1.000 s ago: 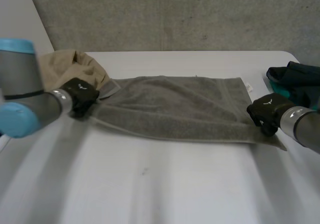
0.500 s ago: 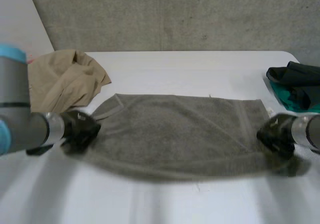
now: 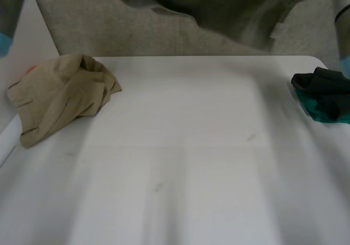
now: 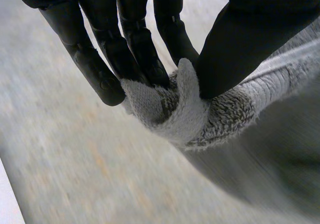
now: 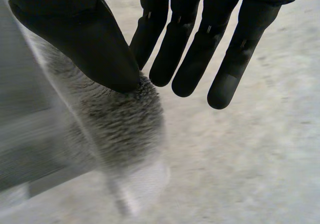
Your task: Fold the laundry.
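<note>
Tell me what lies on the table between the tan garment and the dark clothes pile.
Nothing: in the head view the white table is bare between the tan garment and the dark clothes pile. The grey towel hangs in midair.

You'll see the grey towel (image 3: 229, 7) hanging well above the white table (image 3: 186, 146). It stretches across the front of the concrete wall (image 3: 109, 31) between the left arm (image 3: 8, 4) and the right arm (image 3: 342, 10), and its lower edge sags and is blurred. On the table, a crumpled tan garment (image 3: 60, 94) lies at the far left, and a heap of dark and teal clothes (image 3: 322, 94) sits at the right edge, well apart from it.
</note>
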Robot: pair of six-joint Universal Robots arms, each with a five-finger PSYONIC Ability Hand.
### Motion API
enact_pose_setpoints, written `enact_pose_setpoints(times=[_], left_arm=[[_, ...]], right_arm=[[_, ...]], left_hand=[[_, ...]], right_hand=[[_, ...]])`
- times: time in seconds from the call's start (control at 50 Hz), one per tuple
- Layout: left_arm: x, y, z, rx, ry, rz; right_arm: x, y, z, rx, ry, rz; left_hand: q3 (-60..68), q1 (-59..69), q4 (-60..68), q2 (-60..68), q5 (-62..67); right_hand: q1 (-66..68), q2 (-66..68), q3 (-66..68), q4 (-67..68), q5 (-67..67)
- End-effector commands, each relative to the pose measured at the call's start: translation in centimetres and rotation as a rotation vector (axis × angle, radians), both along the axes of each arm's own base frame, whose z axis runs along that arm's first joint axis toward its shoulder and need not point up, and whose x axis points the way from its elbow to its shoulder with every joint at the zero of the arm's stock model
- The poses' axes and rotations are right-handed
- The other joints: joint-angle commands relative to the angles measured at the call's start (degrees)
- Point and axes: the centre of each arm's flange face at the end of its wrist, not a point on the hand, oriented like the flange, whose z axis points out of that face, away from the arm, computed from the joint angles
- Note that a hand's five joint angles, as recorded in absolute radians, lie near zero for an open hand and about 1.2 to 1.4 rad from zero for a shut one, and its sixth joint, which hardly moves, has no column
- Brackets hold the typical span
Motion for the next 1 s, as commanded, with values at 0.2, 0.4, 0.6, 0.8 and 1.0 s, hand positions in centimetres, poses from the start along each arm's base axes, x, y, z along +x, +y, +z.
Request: enact_pose_setpoints(times=[0.2, 0.4, 0.6, 0.8, 1.0], left_arm=[[0.2, -1.5, -20.1, 0.548, -0.262, 0.041], [1.8, 2.4, -25.8, 0.813, -0.401, 0.069], [5.6, 12.0, -23.7, 1.070, -0.599, 0.023], [6.5, 14.8, -25.6, 1.100, -0.775, -0.049], [4.2, 6.2, -25.1, 0.901, -0.683, 0.062]], right_arm=[[2.8, -1.2, -15.5, 0.477, 0.232, 0.140], [0.1, 1.3, -22.0, 0.828, 0.412, 0.117], [-4.0, 10.2, -17.3, 1.057, 0.673, 0.145], [-5.5, 13.8, -18.8, 1.126, 0.917, 0.215], [-3.9, 7.3, -19.8, 0.966, 0.694, 0.065]], left_hand=[[12.67, 13.78, 10.83, 11.37, 12.56], [12.67, 13.78, 10.83, 11.37, 12.56], [12.67, 13.78, 10.83, 11.37, 12.56], [12.67, 13.78, 10.83, 11.37, 12.56], [12.67, 13.78, 10.83, 11.37, 12.56]], right_hand=[[16.55, 12.72, 11.99, 11.36, 11.69], [16.55, 12.72, 11.99, 11.36, 11.69], [16.55, 12.72, 11.99, 11.36, 11.69], [16.55, 12.72, 11.99, 11.36, 11.69], [16.55, 12.72, 11.99, 11.36, 11.69]])
